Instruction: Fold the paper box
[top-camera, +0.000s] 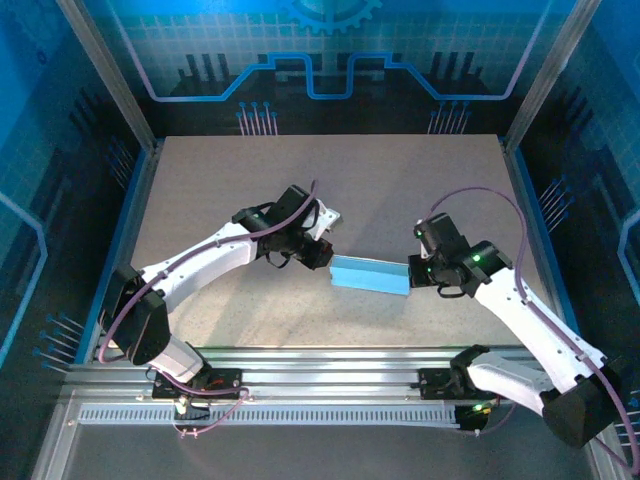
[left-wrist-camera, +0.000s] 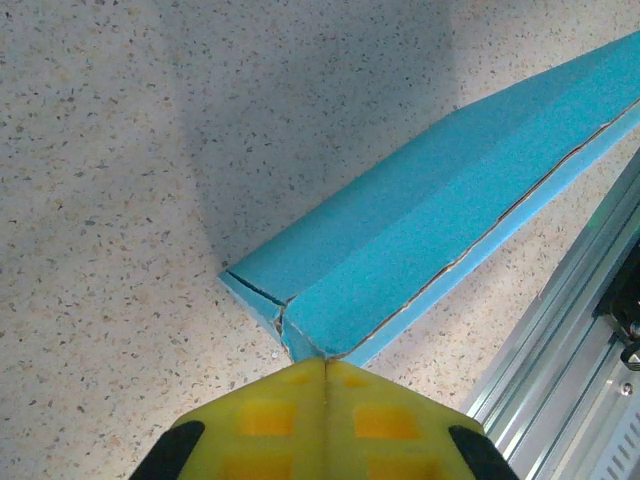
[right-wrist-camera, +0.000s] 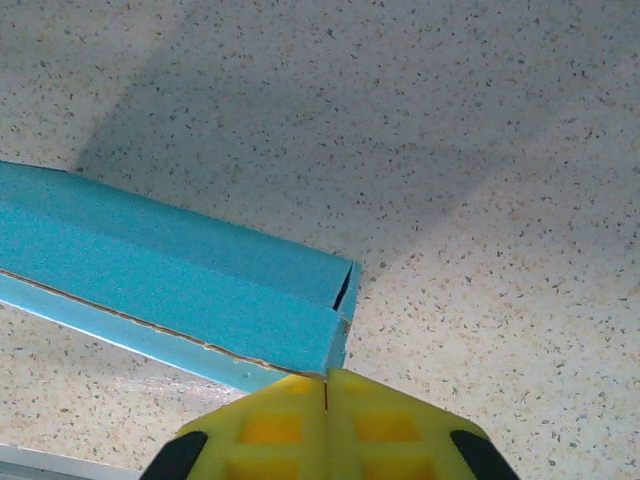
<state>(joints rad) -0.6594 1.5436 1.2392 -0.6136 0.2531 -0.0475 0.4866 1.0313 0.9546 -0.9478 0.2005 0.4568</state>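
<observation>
The paper box (top-camera: 368, 274) is held near the middle of the tabletop (top-camera: 400, 180), its long axis roughly parallel to the near edge. The left hand (left-wrist-camera: 325, 372) is pinched on its left end corner, and the right hand (right-wrist-camera: 327, 382) on its right end corner.

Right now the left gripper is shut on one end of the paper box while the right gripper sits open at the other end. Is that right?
Not quite: the right gripper is shut too. The right wrist view shows its fingers closed on the corner of the paper box. The left gripper is shut on the other end, as you said.
</observation>
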